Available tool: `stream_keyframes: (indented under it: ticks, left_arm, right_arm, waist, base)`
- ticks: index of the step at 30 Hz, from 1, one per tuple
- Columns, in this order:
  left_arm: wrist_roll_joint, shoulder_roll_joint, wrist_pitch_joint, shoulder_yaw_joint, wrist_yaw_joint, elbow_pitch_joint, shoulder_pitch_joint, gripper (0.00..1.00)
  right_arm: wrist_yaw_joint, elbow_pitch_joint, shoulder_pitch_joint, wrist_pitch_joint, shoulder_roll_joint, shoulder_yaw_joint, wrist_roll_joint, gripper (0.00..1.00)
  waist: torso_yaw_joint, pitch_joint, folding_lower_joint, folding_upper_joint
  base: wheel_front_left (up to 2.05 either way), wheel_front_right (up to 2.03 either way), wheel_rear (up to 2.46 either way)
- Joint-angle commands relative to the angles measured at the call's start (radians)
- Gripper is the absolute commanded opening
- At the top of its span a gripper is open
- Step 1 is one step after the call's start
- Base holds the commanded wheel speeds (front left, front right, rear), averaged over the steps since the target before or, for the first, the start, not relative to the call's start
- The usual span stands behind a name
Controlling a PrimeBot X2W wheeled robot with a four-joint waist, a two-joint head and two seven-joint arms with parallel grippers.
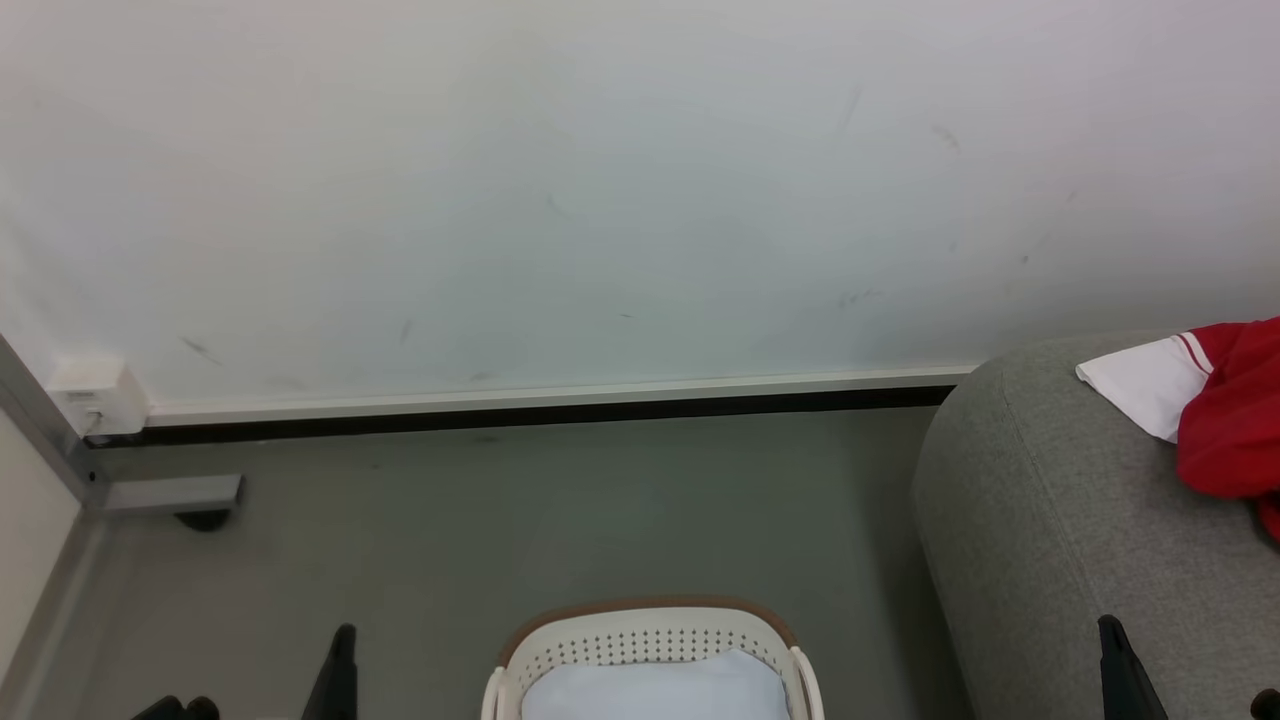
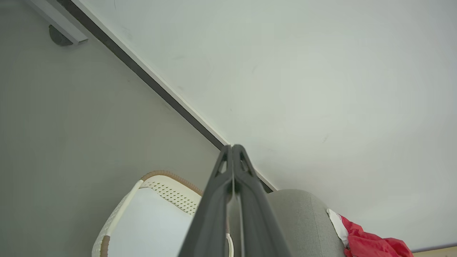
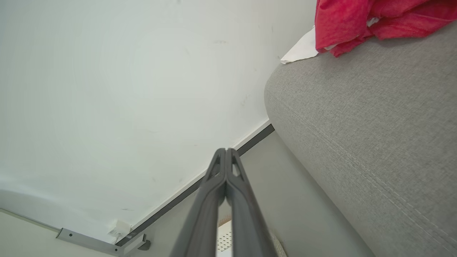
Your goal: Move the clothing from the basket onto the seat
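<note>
The red clothing [image 1: 1235, 420] with a white panel and striped trim lies on top of the grey seat [image 1: 1060, 520] at the right; it also shows as clothing [image 2: 371, 244] and clothing [image 3: 371, 21] in the wrist views. The white basket [image 1: 650, 640] with a brown rim stands on the floor at the bottom centre and holds a pale bluish-white pad [image 1: 655, 690]. My left gripper [image 2: 232, 147] is shut, its fingers pressed together, up in the air to the left of the basket [image 2: 167, 189]. My right gripper [image 3: 226, 150] is shut too, beside the seat [image 3: 375, 135]. Dark finger tips show at the head view's lower corners.
A white wall with a dark skirting strip [image 1: 520, 415] runs behind the grey floor. A white socket box [image 1: 95, 395] and a grey metal bracket [image 1: 170, 495] sit at the left corner. Open floor lies between the basket and the wall.
</note>
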Motion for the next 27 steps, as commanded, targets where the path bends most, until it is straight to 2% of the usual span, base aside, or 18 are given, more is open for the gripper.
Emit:
stream_keyframes:
  ticks: [1,27]
  left_arm:
    - [-0.029,0.001,0.007,0.011,-0.010,-0.012,-0.026,0.00]
    - [-0.278,-0.016,0.081,0.067,-0.058,-0.010,-0.062,0.00]
  right_arm:
    - [-0.001,-0.018,-0.031,0.007,-0.008,-0.006,0.035,0.00]
    - [-0.001,-0.050,-0.055,0.080,-0.009,-0.033,0.324,0.00]
  waist:
    - [0.001,0.001,0.0000,0.0000]
    - [0.012,0.020,0.0000,0.0000]
  base:
    - [0.00,0.00,0.00]
    - [0.00,0.00,0.00]
